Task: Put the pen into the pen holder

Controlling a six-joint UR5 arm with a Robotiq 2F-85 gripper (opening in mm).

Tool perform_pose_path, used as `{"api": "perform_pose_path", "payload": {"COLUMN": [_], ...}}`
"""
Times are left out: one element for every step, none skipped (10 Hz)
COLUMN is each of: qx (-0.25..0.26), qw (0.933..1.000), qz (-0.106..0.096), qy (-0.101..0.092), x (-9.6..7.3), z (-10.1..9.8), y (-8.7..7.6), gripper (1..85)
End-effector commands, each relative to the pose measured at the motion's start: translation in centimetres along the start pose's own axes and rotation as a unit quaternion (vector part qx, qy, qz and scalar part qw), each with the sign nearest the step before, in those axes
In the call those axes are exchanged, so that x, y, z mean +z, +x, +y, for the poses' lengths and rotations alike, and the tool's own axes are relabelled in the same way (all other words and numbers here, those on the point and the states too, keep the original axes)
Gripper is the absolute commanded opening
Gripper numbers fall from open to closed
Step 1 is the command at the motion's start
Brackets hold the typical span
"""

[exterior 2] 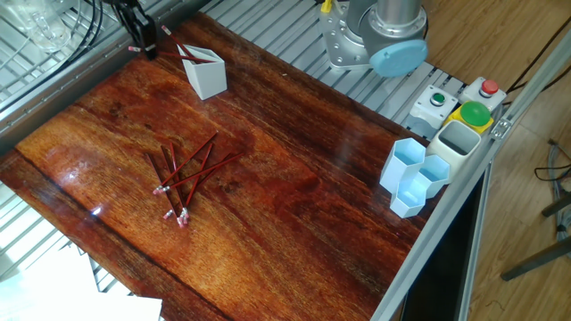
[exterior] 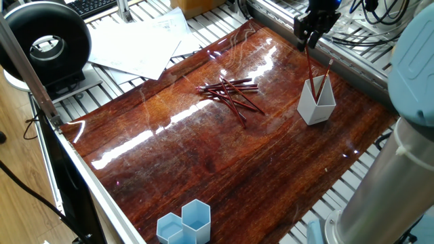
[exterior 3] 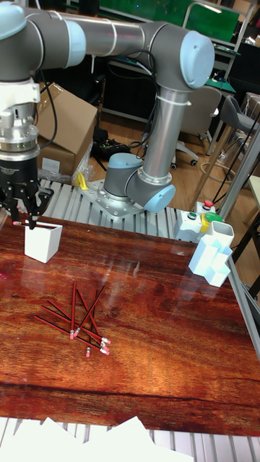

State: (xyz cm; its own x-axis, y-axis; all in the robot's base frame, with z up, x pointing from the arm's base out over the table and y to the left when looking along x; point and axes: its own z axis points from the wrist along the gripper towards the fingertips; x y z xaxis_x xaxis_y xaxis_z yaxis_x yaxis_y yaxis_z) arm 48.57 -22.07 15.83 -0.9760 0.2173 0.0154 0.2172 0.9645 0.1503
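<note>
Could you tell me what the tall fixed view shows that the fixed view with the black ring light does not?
Only the tall view shows the whole grey arm, a cardboard box and the button box. Only the ring-light view shows the black ring light and a keyboard. Both show the gripper above the white pen holder, the pile of red pens and the blue cups.

Red pen (exterior: pixel 310 68) tilted in white pen holder (exterior: pixel 317 102)

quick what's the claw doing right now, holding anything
Claw: half open by a red pen whose lower end sits in the white pen holder.
</note>
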Motion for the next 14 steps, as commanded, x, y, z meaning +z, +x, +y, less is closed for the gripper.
{"api": "perform_pose_path", "payload": {"qx": [0.009, 0.017, 0.024, 0.027, 0.027, 0.027, 0.027, 0.027, 0.02, 0.014, 0.0, -0.019, -0.025, -0.031], "qw": [1.0, 0.9998, 0.9996, 0.9996, 0.9995, 0.9995, 0.9995, 0.9995, 0.9996, 0.9998, 0.9995, 0.9985, 0.9984, 0.9979], "qz": [0.0, 0.005, 0.008, 0.009, 0.008, 0.009, 0.009, 0.009, 0.006, -0.001, -0.016, -0.032, -0.033, -0.025], "qy": [0.001, 0.01, 0.01, 0.01, 0.013, 0.013, 0.015, 0.015, 0.017, 0.014, 0.026, 0.039, 0.039, 0.051], "x": [0.1, 0.0, -0.1, -0.2, -0.3, -0.7, -1.1, -1.8, -2.5, -2.9, -3.1, -3.4, -3.5, -3.6], "z": [-0.1, -0.5, -0.4, -0.4, -0.4, -0.2, 0.1, 0.6, 1.1, 1.9, 1.8, 1.6, 1.8, 1.1], "y": [-0.1, 0.2, 0.5, 0.6, 0.7, 0.8, 0.7, 0.7, 0.7, 0.5, -0.1, -0.6, -0.5, 0.0], "gripper": [24.7, 10.0, 5.3, 2.7, 1.7, 1.7, 1.3, 1.0, 1.0, 1.0, 1.0, 1.0, 1.0, 1.0]}}
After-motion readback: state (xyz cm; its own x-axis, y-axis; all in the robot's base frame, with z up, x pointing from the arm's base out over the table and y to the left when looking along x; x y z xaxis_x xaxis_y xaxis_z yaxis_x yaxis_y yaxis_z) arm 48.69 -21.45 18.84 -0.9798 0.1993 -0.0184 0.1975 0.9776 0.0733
